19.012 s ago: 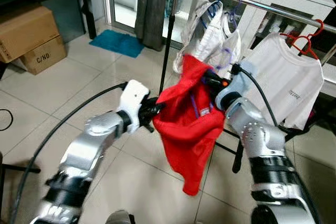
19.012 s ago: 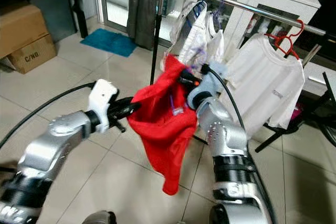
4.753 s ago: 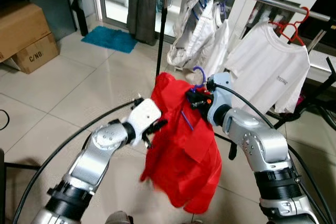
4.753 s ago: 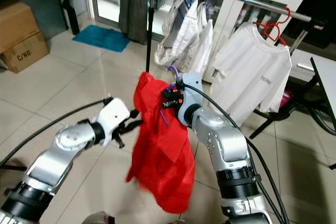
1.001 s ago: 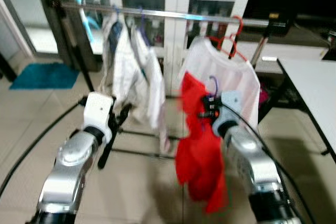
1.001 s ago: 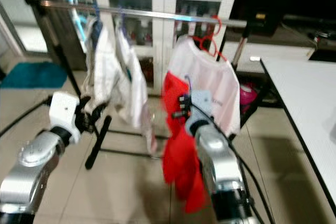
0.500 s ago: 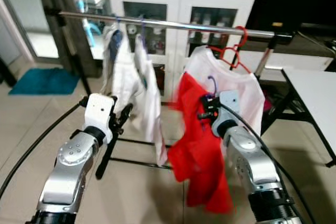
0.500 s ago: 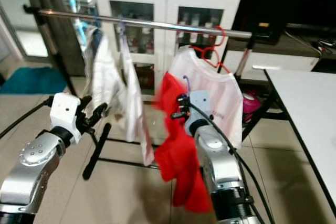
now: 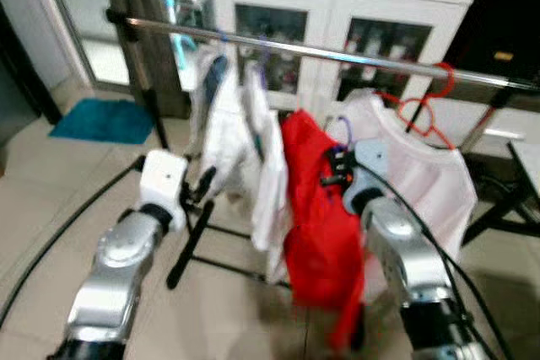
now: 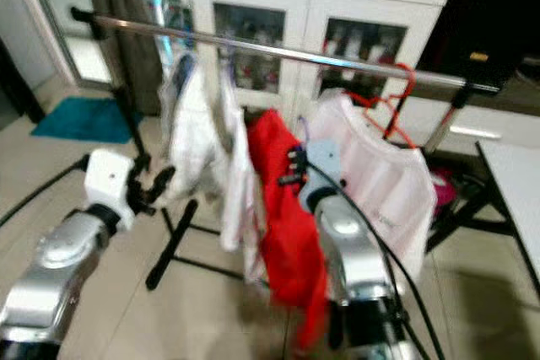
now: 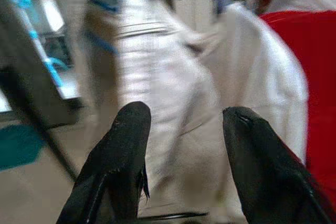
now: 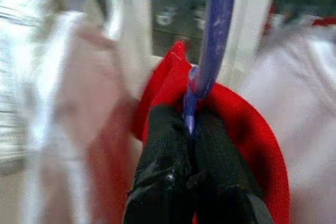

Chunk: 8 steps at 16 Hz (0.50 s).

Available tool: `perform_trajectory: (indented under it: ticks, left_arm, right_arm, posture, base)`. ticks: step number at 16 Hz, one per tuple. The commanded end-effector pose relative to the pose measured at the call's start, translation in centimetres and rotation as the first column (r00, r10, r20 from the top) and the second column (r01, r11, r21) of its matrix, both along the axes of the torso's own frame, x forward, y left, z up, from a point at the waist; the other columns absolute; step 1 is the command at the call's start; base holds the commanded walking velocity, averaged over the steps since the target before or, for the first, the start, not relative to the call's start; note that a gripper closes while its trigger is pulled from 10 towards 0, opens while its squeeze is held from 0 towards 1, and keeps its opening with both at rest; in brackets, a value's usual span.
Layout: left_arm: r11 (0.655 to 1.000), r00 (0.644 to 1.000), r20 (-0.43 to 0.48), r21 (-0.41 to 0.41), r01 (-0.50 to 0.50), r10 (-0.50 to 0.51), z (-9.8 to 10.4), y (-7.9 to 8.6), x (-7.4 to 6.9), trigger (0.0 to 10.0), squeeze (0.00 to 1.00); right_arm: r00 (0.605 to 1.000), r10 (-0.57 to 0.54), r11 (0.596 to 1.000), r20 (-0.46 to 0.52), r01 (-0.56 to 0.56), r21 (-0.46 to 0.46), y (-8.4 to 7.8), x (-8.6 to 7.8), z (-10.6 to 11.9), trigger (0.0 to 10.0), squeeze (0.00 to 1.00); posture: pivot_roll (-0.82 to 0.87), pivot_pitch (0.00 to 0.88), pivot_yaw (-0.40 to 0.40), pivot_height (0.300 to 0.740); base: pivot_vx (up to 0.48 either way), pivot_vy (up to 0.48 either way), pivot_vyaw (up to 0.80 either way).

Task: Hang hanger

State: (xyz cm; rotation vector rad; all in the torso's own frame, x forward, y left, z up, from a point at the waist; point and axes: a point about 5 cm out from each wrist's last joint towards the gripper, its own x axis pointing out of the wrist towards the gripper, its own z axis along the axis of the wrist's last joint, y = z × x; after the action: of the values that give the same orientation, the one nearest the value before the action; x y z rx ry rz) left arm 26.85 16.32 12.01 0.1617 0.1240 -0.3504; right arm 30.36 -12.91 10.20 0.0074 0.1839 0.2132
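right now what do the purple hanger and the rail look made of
Purple hanger: probably plastic, smooth, evenly coloured, with a soft sheen; the right hand pinches its neck. Rail: metal by its look, a thin silvery tube with bright highlights.

One clothes rail [image 9: 354, 58] is carrying three white garments [image 9: 221, 120], and one red garment [image 9: 316, 208] on one purple hanger [image 12: 212, 40] is hanging below it. One red hanger [image 9: 419, 107] is sitting on the rail, one blue mat [image 9: 105, 120] is lying on the floor, and one white cabinet [image 9: 337, 6] is standing behind. Two grippers are showing: the left gripper [image 11: 181, 145] and the right gripper [image 12: 190, 145].
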Motion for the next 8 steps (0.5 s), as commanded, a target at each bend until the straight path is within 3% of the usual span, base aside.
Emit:
perform_trajectory:
  ticks: [1,8]
  left_arm:
    - [1.000,1.000,0.021,0.020,0.001,-0.002,0.4,0.3,0.0,10.0,0.00]
    - [1.000,1.000,0.025,0.025,0.016,-0.017,0.6,0.1,0.2,10.0,0.00]
  right_arm:
    - [0.998,-0.014,1.000,0.056,0.013,0.012,-0.1,0.4,1.2,10.0,0.00]
    - [0.981,-0.109,0.992,0.159,0.098,0.079,-1.7,1.3,3.5,10.0,0.00]
  posture:
    - [0.04,0.000,-0.032,0.740]
    - [0.04,0.000,-0.032,0.740]
  base:
    - [0.337,0.000,0.00]
    - [0.339,0.000,0.00]
